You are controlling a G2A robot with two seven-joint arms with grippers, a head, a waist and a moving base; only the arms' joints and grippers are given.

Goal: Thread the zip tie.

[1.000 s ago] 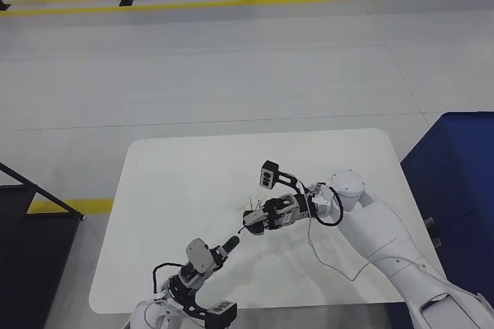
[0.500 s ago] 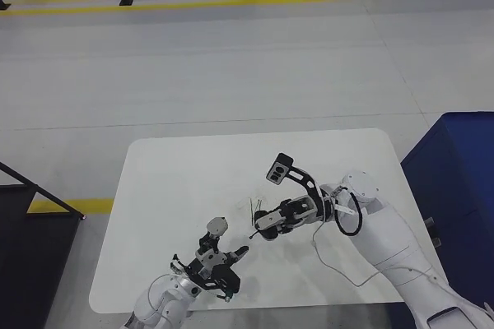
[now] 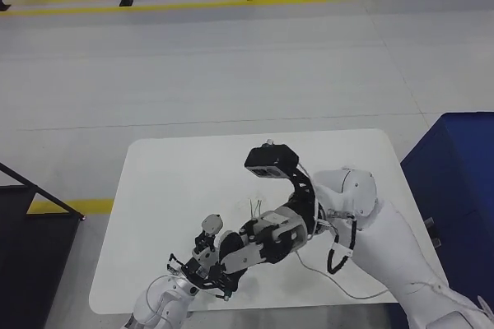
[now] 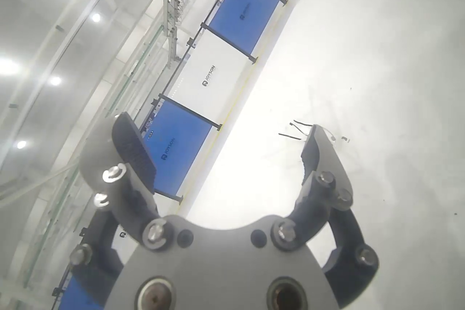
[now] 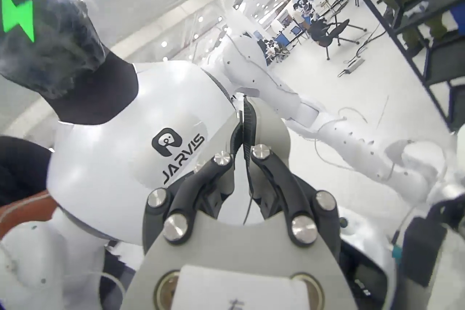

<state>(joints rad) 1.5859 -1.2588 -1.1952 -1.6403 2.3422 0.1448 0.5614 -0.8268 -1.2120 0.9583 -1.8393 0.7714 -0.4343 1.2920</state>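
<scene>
The right claw (image 5: 246,115) is pressed together on 1 thin black zip tie (image 5: 248,198). The strip runs down between the closed pads, and a short free end hangs out below them toward the wrist. Which end this is cannot be told, since neither the tie's head nor its tip shows clearly.

The left claw (image 4: 221,133) is spread wide with nothing between its pads. It is held above the white counter (image 4: 381,71) and tilted toward the room behind. A few loose zip ties (image 4: 296,129) lie on the counter just past one of its fingertips. From above they show as a small dark cluster (image 3: 253,202) near the counter's middle. The ends of the 2 arms sit close together over the front part of the counter (image 3: 173,181).

As a judgement, the task is at an early stage. The tie has been picked up and is held firmly, but no closed loop is visible and nothing suggests the tail has passed through the head. Left to do: the empty left claw must take the other end, the 2 ends must be lined up, and the tail fed through the head.
</scene>
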